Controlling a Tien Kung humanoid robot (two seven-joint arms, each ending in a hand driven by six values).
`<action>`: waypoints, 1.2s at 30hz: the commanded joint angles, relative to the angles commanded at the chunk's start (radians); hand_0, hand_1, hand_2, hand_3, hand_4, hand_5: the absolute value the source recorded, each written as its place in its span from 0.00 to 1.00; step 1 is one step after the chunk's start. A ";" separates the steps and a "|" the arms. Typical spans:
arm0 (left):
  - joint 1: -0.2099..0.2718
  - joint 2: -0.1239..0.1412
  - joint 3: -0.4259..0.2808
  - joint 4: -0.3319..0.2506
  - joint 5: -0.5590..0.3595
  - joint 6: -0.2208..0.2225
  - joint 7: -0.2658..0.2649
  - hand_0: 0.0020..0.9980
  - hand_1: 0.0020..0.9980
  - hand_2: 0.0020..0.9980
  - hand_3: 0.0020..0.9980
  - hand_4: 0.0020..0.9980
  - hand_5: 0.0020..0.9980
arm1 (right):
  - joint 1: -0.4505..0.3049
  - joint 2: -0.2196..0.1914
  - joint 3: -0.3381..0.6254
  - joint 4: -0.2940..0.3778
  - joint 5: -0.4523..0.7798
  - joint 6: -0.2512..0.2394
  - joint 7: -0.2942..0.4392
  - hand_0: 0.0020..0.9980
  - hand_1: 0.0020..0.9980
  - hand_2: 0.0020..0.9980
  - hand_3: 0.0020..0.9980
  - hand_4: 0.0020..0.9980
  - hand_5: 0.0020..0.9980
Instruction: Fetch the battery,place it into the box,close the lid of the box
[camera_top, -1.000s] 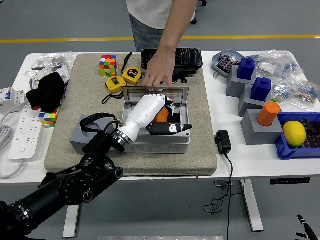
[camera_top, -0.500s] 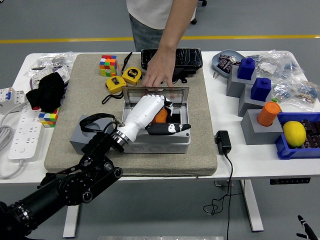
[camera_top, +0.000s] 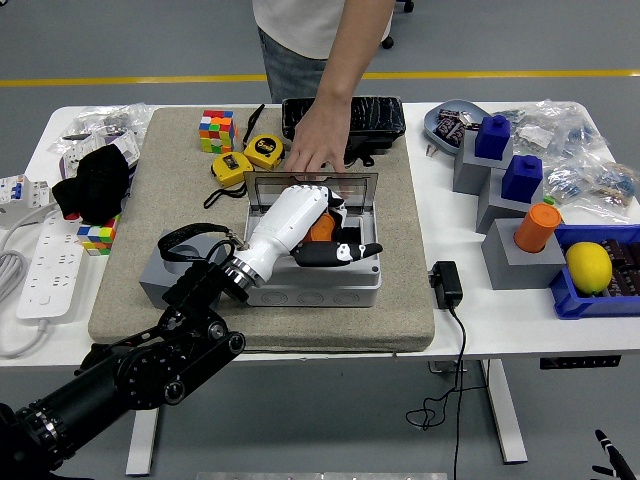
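White table (camera_top: 440, 215) carries a beige felt mat (camera_top: 180, 200). At the mat's centre sits the grey box (camera_top: 330, 285), its clear lid (camera_top: 312, 183) raised at 12 o'clock. The left hand (camera_top: 305, 225) reaches into the box, fingers curled around the orange battery (camera_top: 322, 229), thumb extended toward 3 o'clock. A person's hand (camera_top: 318, 140) rests on the lid's top edge. Yellow tape measures (camera_top: 250, 157) lie at 11 o'clock.

The open grey box (camera_top: 330, 285) is crowded — the robot's left hand (camera_top: 300, 225) fills its middle, and a person's hand (camera_top: 318, 140) rests on the raised lid (camera_top: 312, 184) behind. Tape measures (camera_top: 250, 155) flank the left; the mat (camera_top: 400, 200) right of the box lies free.
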 joint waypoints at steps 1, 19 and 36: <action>0.000 0.000 -0.001 0.000 0.001 0.001 0.001 0.41 0.17 0.18 0.15 1.00 0.80 | 0.000 0.000 0.000 0.000 0.001 0.000 0.000 0.88 0.79 0.76 0.79 1.00 1.00; -0.001 0.000 -0.007 0.003 0.015 -0.005 0.005 0.42 0.18 0.21 0.21 1.00 0.81 | 0.000 0.001 0.008 0.000 -0.004 0.003 0.002 0.88 0.79 0.76 0.79 1.00 1.00; -0.002 0.000 -0.016 0.005 0.032 -0.018 0.008 0.44 0.32 0.44 0.45 1.00 0.80 | 0.000 0.001 0.009 0.000 -0.002 0.003 0.002 0.88 0.79 0.76 0.79 1.00 1.00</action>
